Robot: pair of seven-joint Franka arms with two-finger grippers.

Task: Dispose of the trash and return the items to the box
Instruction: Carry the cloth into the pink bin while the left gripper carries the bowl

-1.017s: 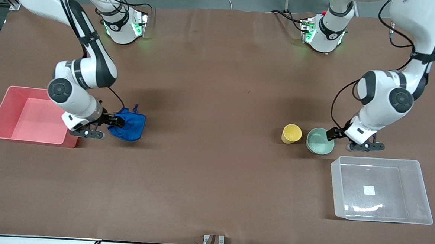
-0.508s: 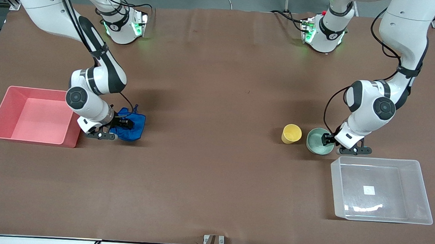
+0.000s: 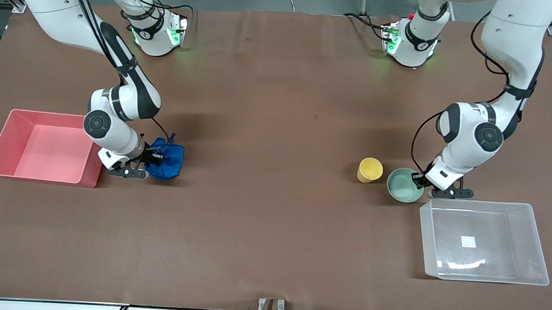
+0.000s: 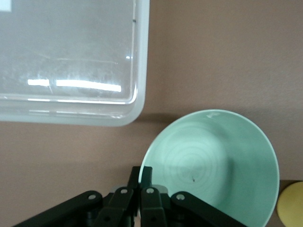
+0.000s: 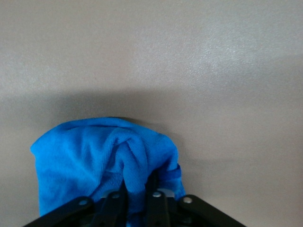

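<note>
The blue fabric trash [image 3: 168, 160] lies on the table beside the pink bin [image 3: 2, 144]. My right gripper [image 3: 155, 157] is closing on a fold of the blue fabric [image 5: 118, 161]. The mint-green bowl [image 3: 404, 185] sits next to the yellow cup [image 3: 369, 170], close to the clear box [image 3: 532, 220]. My left gripper [image 3: 418, 180] is shut on the bowl's rim [image 4: 144, 168], one finger inside and one outside. The bowl [image 4: 218, 165] looks slightly tilted. The clear box [image 4: 137, 94] and an edge of the yellow cup [image 4: 291, 208] show in the left wrist view.
The pink bin stands at the right arm's end of the table, touching distance from the right wrist. The clear box with a white label [image 3: 468, 241] stands nearer to the front camera than the bowl. Both bins hold nothing visible.
Both arms lowered and closed in: the right gripper is closing on the blue fabric, the left gripper has shut on the bowl's rim and shifted the bowl slightly toward the front camera.
</note>
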